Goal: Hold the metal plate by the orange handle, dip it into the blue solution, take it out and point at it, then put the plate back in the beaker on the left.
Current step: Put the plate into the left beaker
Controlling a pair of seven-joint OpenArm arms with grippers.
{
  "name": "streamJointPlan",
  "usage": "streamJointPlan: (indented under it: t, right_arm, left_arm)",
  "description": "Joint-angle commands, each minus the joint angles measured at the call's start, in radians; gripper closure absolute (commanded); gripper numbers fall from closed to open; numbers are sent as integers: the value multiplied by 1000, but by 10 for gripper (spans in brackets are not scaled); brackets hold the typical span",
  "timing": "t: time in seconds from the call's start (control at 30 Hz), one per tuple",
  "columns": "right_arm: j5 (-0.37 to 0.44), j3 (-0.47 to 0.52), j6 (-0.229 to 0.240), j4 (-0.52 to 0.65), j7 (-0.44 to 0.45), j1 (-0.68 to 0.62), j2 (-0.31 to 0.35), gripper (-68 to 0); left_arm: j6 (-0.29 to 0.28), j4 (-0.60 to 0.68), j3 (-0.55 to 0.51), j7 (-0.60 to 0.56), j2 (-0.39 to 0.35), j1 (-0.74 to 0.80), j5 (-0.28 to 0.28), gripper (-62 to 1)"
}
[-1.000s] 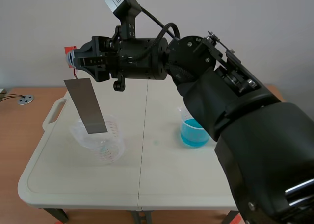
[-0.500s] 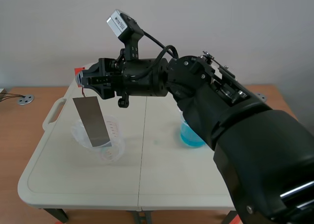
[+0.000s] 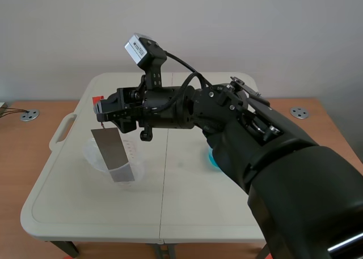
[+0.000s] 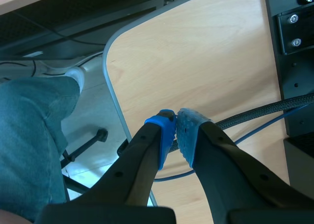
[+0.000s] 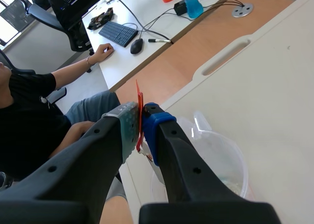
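- Jaws on the right gripper (image 5: 141, 112) are clamped tight, the blue pad and the grey-green pad pinching the thin orange handle (image 5: 139, 92) edge-on between them.
- That right arm comes in from its own side and stretches almost level across the white folding table (image 3: 68, 208). It reaches well past the middle, with the wrist camera on top and the gripper over the left half.
- From the handle hangs the flat grey metal plate (image 3: 115, 152), tilted a little, with its lower end down inside the clear plastic beaker (image 3: 133, 157).
- Well apart on the right half sits the blue solution (image 3: 209, 157), mostly hidden behind the arm.
- Over to the left gripper (image 4: 175, 122): pads pressed together on nothing, above a pale wooden desk (image 4: 206, 62), with a person's jeans-clad leg (image 4: 29, 136) beside it.
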Motion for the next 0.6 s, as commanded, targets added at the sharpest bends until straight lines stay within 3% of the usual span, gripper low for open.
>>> streamJointPlan:
  t: [0.0,0.2,0.4,0.5,0.57]
  right_arm:
    - [-2,-2,16,6,22,20,-8,-13]
    - [-50,-2,16,6,22,20,-8,-38]
    - [-67,0,16,6,22,24,-7,-246]
    - [-67,14,16,6,22,29,-3,-313]
    - [-67,31,16,6,25,31,0,-351]
  left_arm:
    - [-1,6,-6,-7,0,11,1,-60]
    - [-1,6,-6,-7,0,11,1,-60]
    - [-1,6,-6,-7,0,11,1,-60]
    - [-1,6,-6,-7,0,11,1,-60]
    - [-1,6,-6,-7,0,11,10,-95]
